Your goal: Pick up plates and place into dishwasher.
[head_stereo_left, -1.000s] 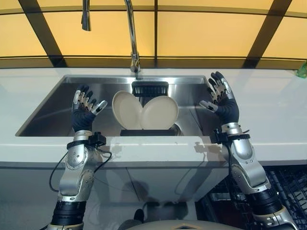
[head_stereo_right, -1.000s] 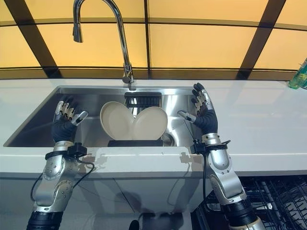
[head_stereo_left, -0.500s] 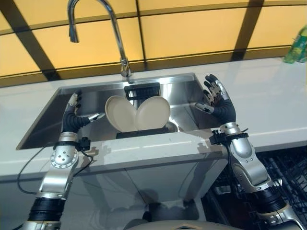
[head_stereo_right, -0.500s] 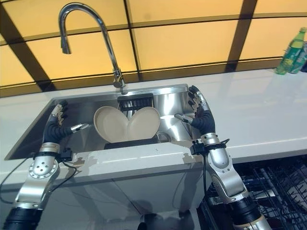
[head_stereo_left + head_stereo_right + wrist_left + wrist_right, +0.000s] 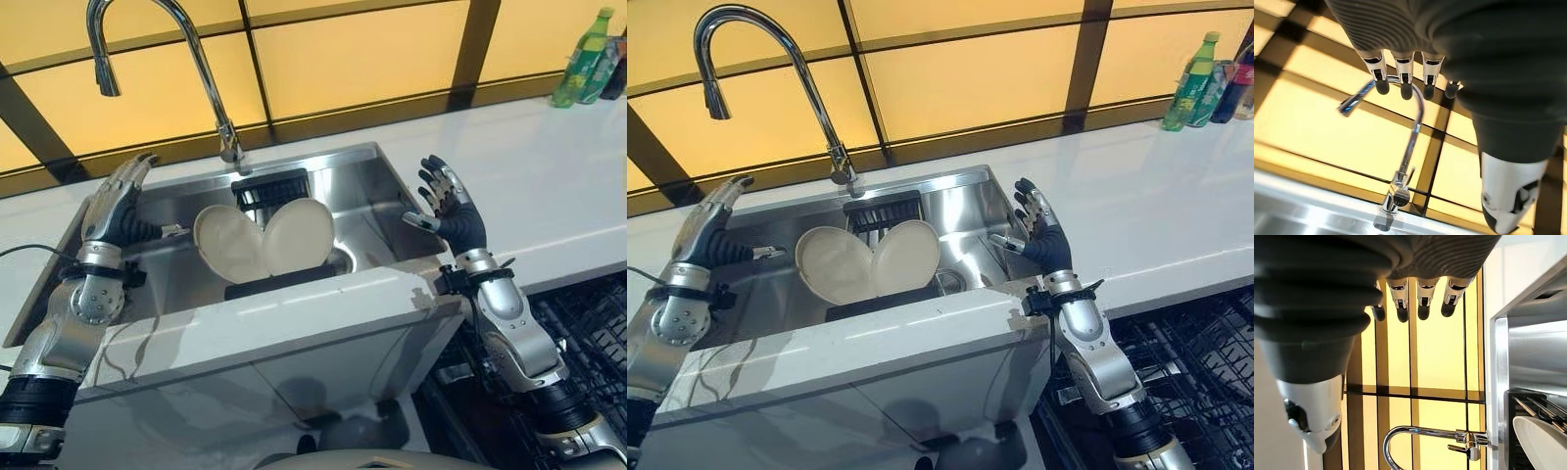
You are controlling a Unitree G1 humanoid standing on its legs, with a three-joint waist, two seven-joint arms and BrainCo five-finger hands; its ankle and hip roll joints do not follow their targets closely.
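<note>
While both arms were raised over the counter edge, two round cream-coloured plates [image 5: 263,250] stood on edge in a black dish rack [image 5: 279,284] inside the stainless steel sink [image 5: 362,201]. The plates leaned against each other, overlapping at the middle, with the left one facing partly toward the camera. Behind them, at the back wall of the sink, sat a black slotted insert [image 5: 271,186]. A tall curved chrome faucet [image 5: 774,59] rose from the white countertop [image 5: 1136,220] behind the sink, its spout arching toward the robot's left.

The left hand [image 5: 116,208] hovered above the left part of the sink, close beside the left plate, with its fingers straight and spread and its thumb held out toward the plates; it held nothing. In the left wrist view, the dark fingertips [image 5: 1382,87] lay in a row in front of the faucet and the yellow panelled wall [image 5: 1308,122].

The right hand [image 5: 1042,238] was lifted above the right rim of the sink, near the front corner, clear of the plates. Its fingers were extended and fanned apart, thumb pointing inward, holding nothing.

At the far right of the countertop stood a green plastic bottle [image 5: 1193,81]. Below the countertop on the robot's right, the dark wire rack of an open dishwasher [image 5: 1205,343] was visible.
</note>
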